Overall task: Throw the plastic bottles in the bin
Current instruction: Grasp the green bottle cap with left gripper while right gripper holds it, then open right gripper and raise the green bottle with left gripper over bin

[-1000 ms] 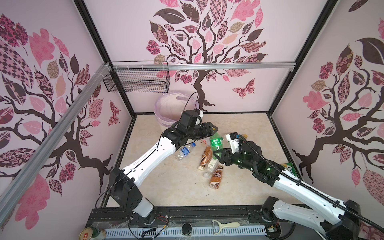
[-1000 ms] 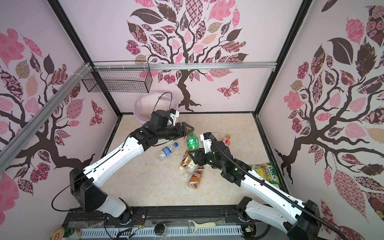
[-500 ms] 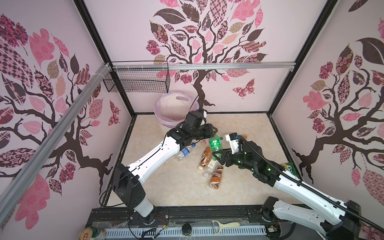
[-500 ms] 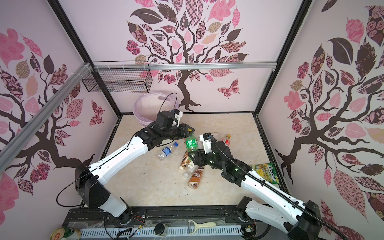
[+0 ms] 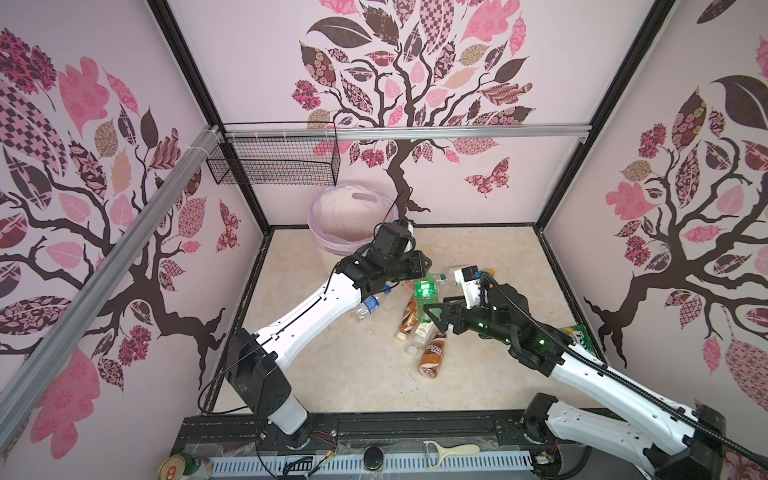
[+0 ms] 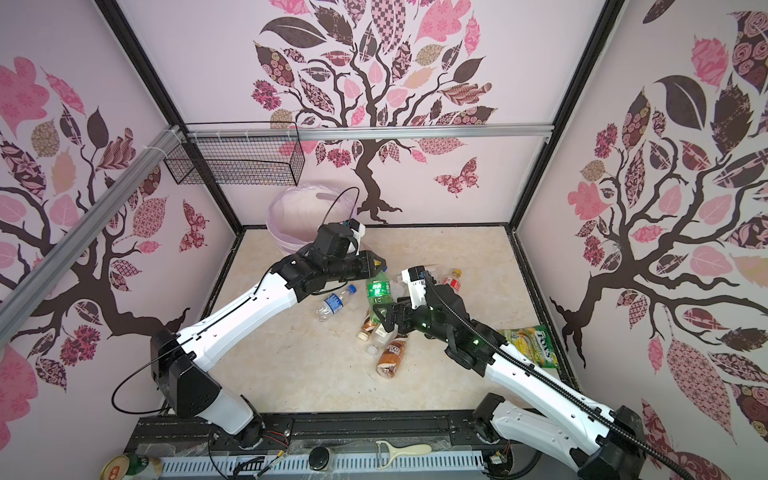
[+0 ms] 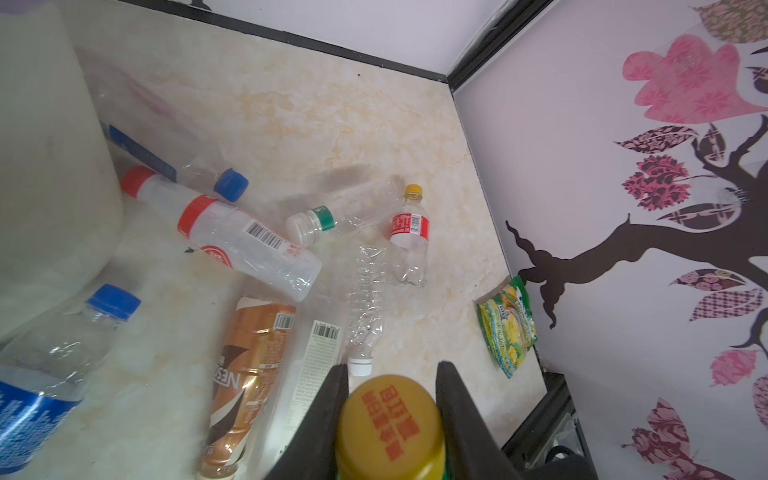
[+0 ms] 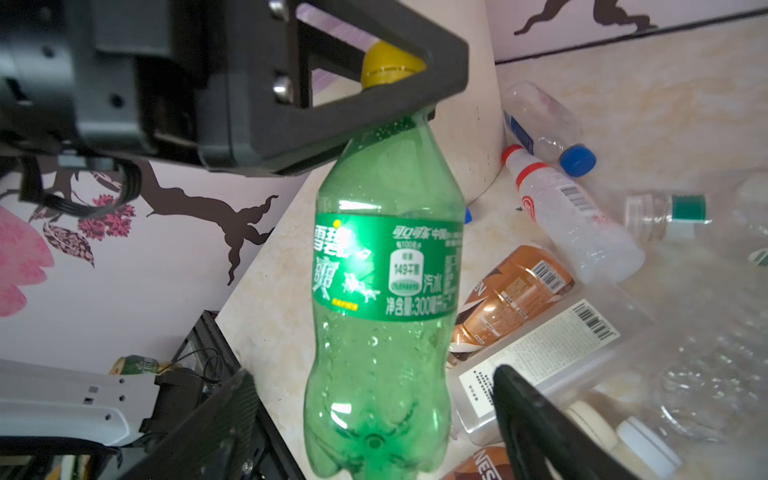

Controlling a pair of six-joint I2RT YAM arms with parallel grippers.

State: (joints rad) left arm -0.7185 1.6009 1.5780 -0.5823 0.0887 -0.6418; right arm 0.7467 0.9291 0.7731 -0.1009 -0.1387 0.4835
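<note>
beige marble floor (image 5: 353, 374) w/ bottles (image 5: 432, 357) strewn, pink tree-decal walls (image 5: 257, 83)

Handover of the green bottle (image 8: 386, 291)
The left gripper (image 5: 424, 271), open and short of the bottle a second ago, now clamps its neck just under the yellow cap (image 7: 390, 419). The right gripper (image 6: 384, 318), which gripped the bottle's body, now has its jaws spread wide, clear of both sides.
</note>
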